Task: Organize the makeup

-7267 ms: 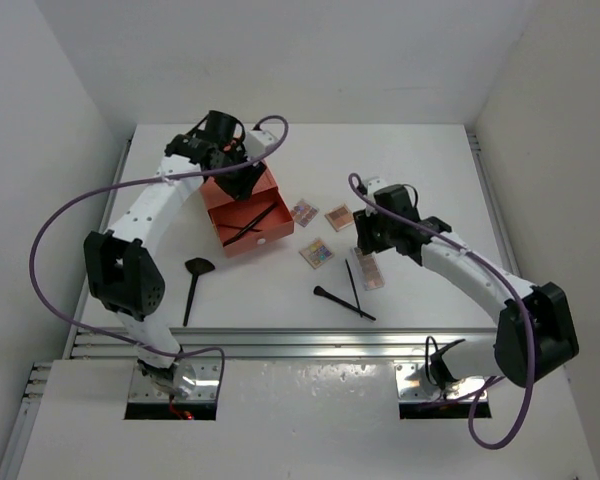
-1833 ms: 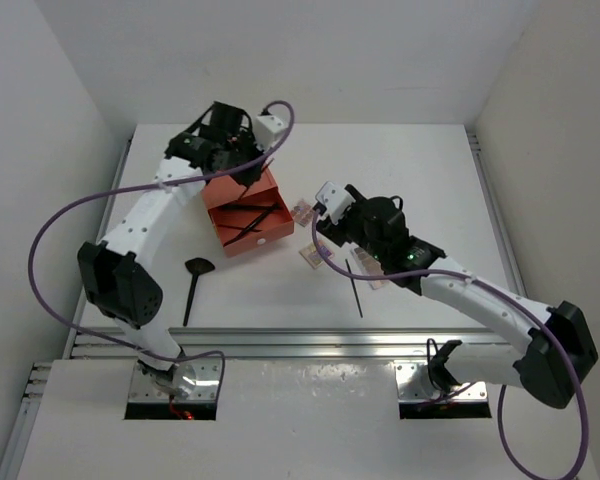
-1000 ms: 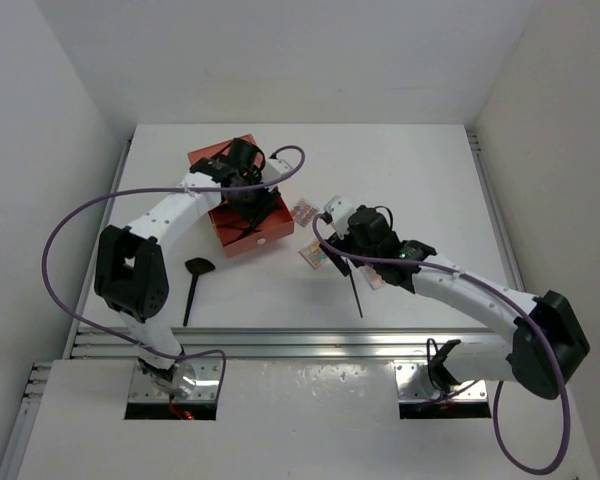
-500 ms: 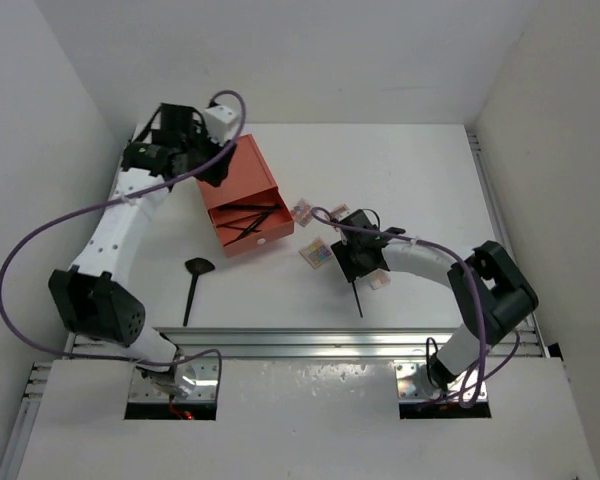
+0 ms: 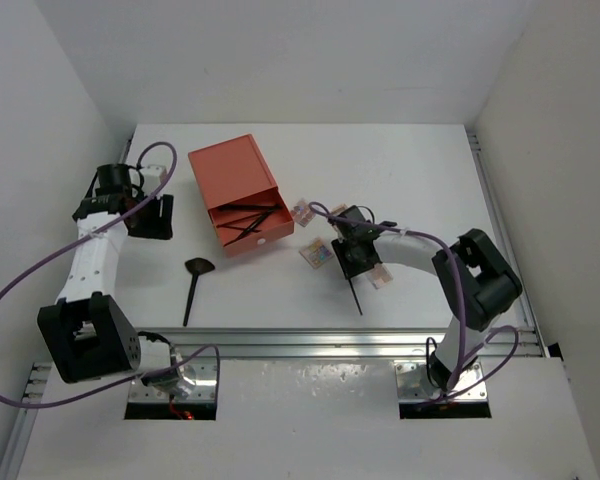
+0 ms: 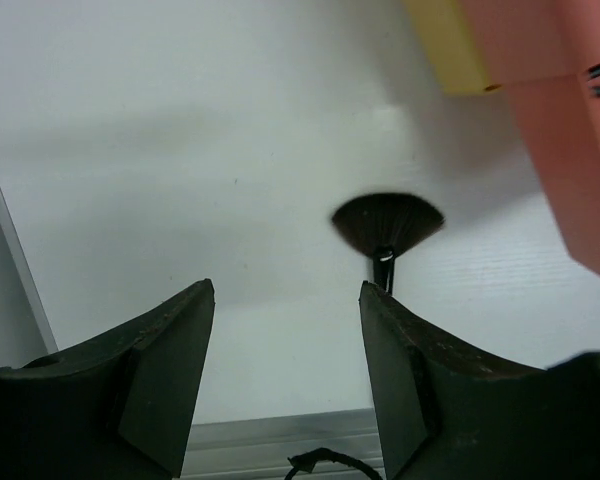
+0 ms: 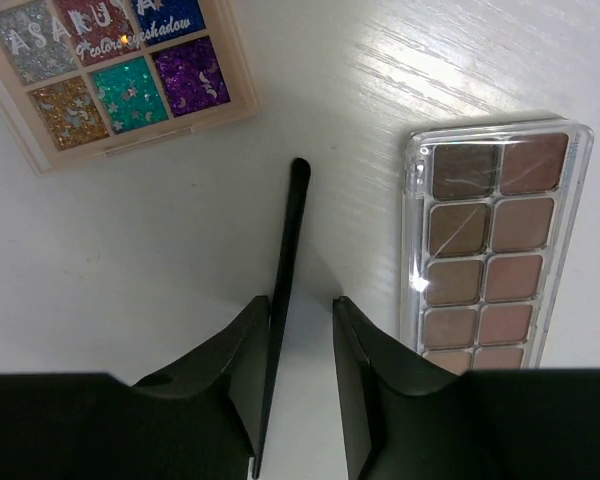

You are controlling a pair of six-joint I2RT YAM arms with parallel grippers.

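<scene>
Orange with a yellow inner edge, the open drawer box (image 5: 235,190) sits on the white counter (image 5: 410,170) and holds a few thin black brushes (image 5: 246,219) in its pulled-out tray. The left hand (image 6: 285,295) hovers at the far left of the counter, well apart from the box, its fingers spread wide and grasping nothing. Below it lies a black fan-shaped brush (image 6: 387,222), alone in front of the box. The right hand (image 7: 302,305) is low over the middle of the counter, its fingers narrowly parted and straddling a thin black pencil (image 7: 287,260). The pencil runs along the inner edge of one finger, with bare counter showing between it and the other, so it is not clamped. A square glitter eyeshadow palette with nine colourful pans (image 7: 110,70) lies just beside the pencil's tip, and a long clear-lidded palette of brown pans (image 7: 490,260) lies on the pencil's other side. Another small square palette (image 5: 302,211) rests near the drawer front.
</scene>
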